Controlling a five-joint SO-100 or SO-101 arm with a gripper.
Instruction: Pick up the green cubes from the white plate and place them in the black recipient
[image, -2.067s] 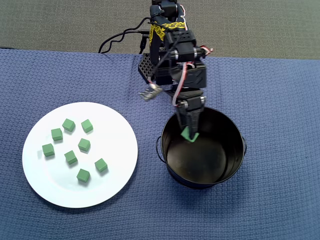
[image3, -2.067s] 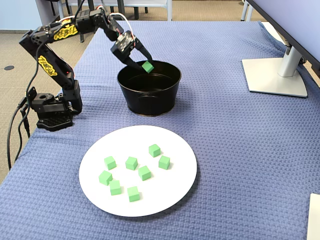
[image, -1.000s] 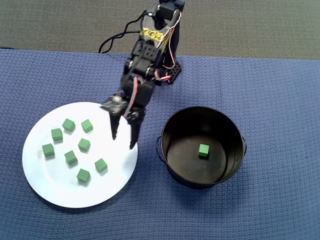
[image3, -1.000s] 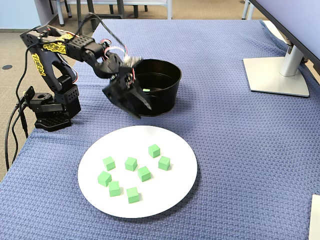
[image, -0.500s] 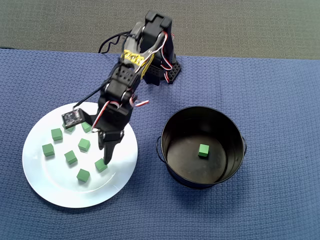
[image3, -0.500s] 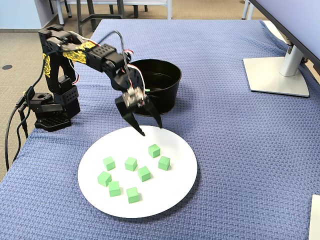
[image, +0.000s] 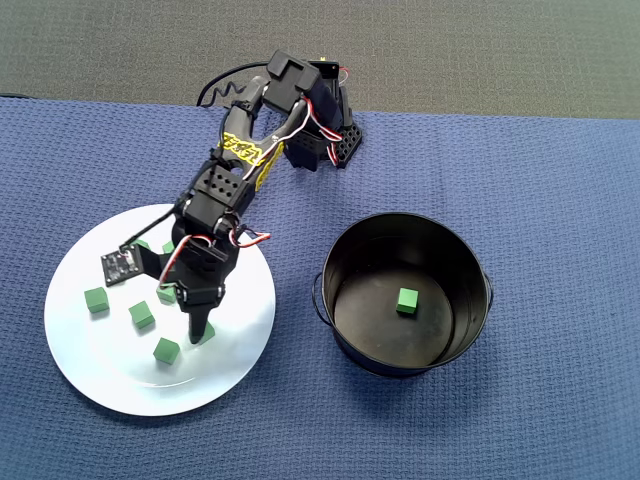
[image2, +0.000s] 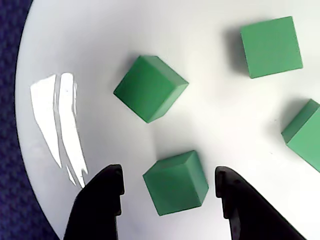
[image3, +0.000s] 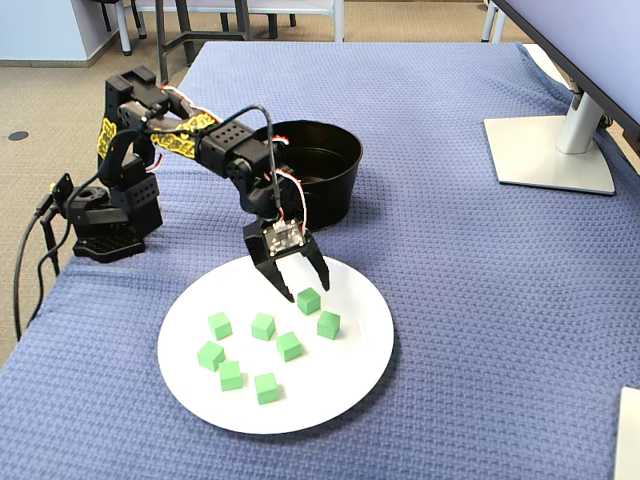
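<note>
One green cube lies in the black pot, while eight cubes remain on the white plate, the gripper standing open and empty astride the next cube, not yet closed.

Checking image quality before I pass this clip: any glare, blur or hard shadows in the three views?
Wrist view: sharp, bright streaks of glare on the white plate, soft shadows beside the green cubes. Overhead view: evenly lit, reflections inside the black pot. Fixed view: clear, no notable glare.
</note>
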